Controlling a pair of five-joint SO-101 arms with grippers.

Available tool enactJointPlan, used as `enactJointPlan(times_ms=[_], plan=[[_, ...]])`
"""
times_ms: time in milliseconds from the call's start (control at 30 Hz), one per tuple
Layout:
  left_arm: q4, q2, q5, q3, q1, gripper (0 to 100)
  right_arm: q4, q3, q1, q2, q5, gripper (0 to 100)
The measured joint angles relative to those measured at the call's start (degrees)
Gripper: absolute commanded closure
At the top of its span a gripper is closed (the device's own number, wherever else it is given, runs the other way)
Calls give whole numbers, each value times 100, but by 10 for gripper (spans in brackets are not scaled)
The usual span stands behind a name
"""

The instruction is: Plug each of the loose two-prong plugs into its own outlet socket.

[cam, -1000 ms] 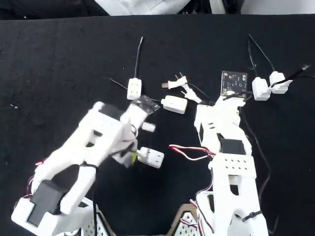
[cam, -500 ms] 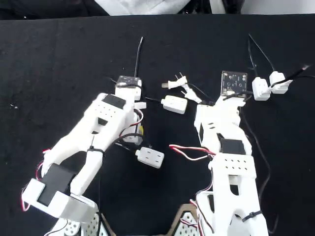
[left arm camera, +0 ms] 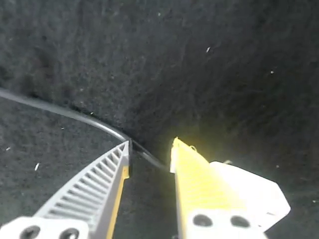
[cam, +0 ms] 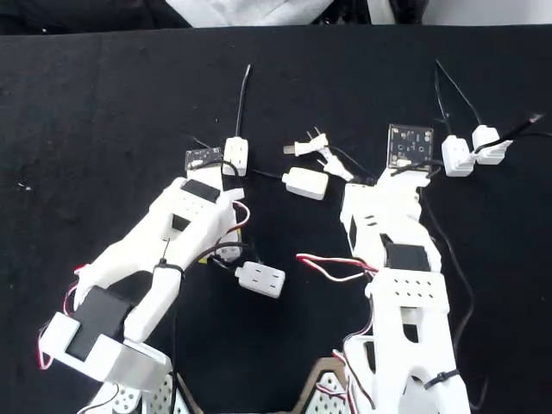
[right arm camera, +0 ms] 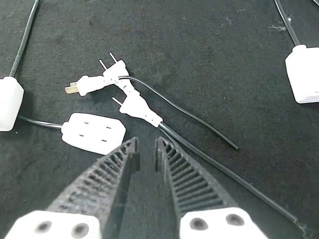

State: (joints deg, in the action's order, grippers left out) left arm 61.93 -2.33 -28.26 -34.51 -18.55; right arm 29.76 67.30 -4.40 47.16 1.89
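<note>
Three white two-prong plugs [right arm camera: 137, 108] lie bunched together on the black cloth, seen from above as plugs [cam: 312, 148]. My right gripper [right arm camera: 145, 144] hovers just short of them, open by a narrow gap with nothing between its fingers. A white outlet socket [right arm camera: 92, 132] lies beside it, the same socket [cam: 305, 183] in the high view. My left gripper [left arm camera: 149, 149] is open low over the cloth, and a thin black cable [left arm camera: 75, 115] runs between its fingertips. The left arm [cam: 194, 216] ends beside another white outlet socket [cam: 235, 156].
A further socket [cam: 261, 278] lies near the left gripper. At the far right a socket [cam: 456, 156] has a white plug [cam: 487, 143] beside it. Thin black cables [cam: 242, 93] trail over the cloth. The right arm [cam: 398, 259] stretches up the right-hand side.
The left arm turned its gripper and lowered it a little, still just left of the near socket. The right arm has kept still.
</note>
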Motion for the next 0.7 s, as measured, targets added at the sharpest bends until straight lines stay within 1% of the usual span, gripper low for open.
enactJointPlan(times_ms=[67, 267, 400, 533, 600, 700], plan=[[-62, 18, 0, -9, 9, 824, 0, 0, 0, 0, 0, 946], [-651, 0, 0, -378, 9, 833, 0, 0, 0, 0, 0, 946], [-721, -9, -9, -396, 9, 910, 0, 0, 0, 0, 0, 946], [-791, -9, -53, -387, 0, 945, 0, 0, 0, 0, 0, 946], [-809, -9, -105, -387, 114, 957, 0, 0, 0, 0, 0, 946], [-853, -9, -387, -387, 492, 970, 0, 0, 0, 0, 0, 946]])
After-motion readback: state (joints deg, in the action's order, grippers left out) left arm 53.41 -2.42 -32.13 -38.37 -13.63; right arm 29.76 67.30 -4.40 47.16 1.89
